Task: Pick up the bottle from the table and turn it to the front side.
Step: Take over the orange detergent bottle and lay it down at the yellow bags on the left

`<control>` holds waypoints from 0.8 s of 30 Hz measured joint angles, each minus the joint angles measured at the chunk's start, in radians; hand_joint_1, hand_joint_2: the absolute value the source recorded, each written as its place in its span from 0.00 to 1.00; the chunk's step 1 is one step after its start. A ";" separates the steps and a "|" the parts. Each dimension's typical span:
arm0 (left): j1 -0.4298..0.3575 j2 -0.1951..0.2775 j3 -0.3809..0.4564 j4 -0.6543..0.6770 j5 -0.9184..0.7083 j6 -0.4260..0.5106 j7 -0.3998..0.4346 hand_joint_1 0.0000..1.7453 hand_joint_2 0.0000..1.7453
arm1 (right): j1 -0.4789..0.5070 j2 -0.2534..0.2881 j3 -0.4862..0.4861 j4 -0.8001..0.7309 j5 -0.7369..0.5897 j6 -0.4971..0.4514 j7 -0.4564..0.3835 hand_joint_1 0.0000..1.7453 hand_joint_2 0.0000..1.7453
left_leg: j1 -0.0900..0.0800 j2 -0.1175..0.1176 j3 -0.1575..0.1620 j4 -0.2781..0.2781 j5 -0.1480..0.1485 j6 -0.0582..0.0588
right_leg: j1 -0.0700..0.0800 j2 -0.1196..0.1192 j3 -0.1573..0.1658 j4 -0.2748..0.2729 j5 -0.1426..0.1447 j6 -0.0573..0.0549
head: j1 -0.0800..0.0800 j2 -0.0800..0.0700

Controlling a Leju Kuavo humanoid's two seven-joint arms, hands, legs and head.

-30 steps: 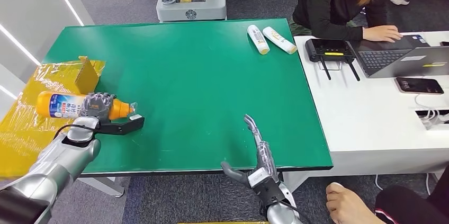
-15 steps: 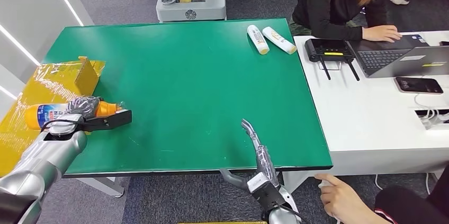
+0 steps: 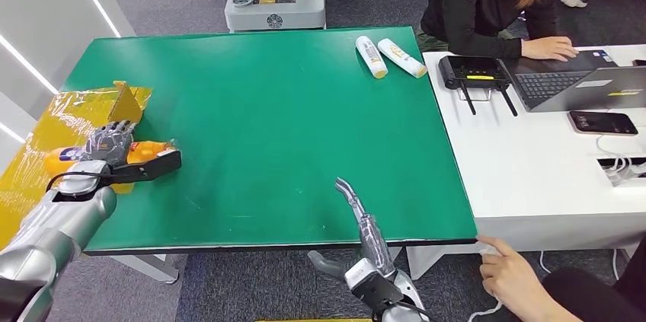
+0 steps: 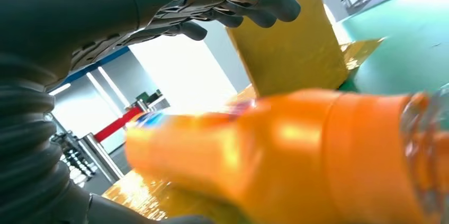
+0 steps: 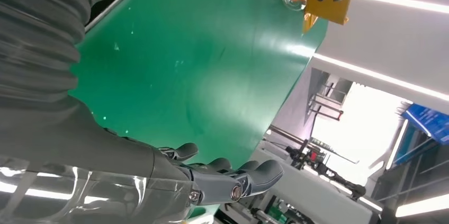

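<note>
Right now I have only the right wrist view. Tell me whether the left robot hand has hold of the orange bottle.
Observer: In the left wrist view, the left robot hand's fingers arch above the orange bottle, with a gap between them.
Operator: Say where the bottle is.
Observer: It lies on its side at the green table's left edge, its base over the yellow wrapping.
Operator: Report anything else on the table.
Observer: One white bottle and a second white bottle lie side by side at the far right corner.
</note>
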 joint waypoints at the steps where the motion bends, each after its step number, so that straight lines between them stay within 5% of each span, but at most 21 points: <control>1: 0.003 -0.002 0.002 0.000 0.000 0.008 -0.006 0.00 1.00 | 0.002 0.000 0.002 -0.003 0.002 0.000 0.003 0.00 1.00 | 0.000 0.000 0.000 0.000 0.000 0.000 | 0.000 0.000 0.000 0.000 0.000 0.000 | 0.000 0.000; 10: 0.018 -0.053 0.039 -0.001 0.023 0.172 -0.085 0.00 1.00 | 0.025 0.000 0.004 -0.029 0.014 -0.003 0.016 0.00 1.00 | 0.000 0.000 0.000 0.000 0.000 0.000 | 0.000 0.000 0.000 0.000 0.000 0.000 | 0.000 0.000; 16: 0.017 -0.162 0.133 -0.043 0.185 0.310 -0.310 0.00 1.00 | 0.050 0.000 0.001 -0.045 0.020 -0.017 0.029 0.00 1.00 | -0.001 -0.002 0.000 0.001 0.000 0.000 | 0.000 -0.002 0.001 -0.001 0.000 0.000 | 0.000 0.000; 20: 0.022 -0.254 0.180 -0.118 0.277 0.244 -0.373 0.00 1.00 | 0.070 0.000 -0.010 -0.052 0.021 -0.023 0.030 0.00 1.00 | -0.001 -0.002 0.000 0.001 0.000 0.000 | -0.001 -0.002 0.001 -0.001 0.000 0.000 | 0.000 0.000; 24: 0.085 -0.319 0.187 -0.306 0.448 0.079 -0.425 0.00 1.00 | 0.089 0.000 -0.030 -0.054 0.020 -0.026 0.025 0.00 1.00 | -0.002 -0.002 0.000 0.001 -0.001 0.001 | -0.002 -0.002 0.001 -0.001 0.000 0.001 | 0.000 0.000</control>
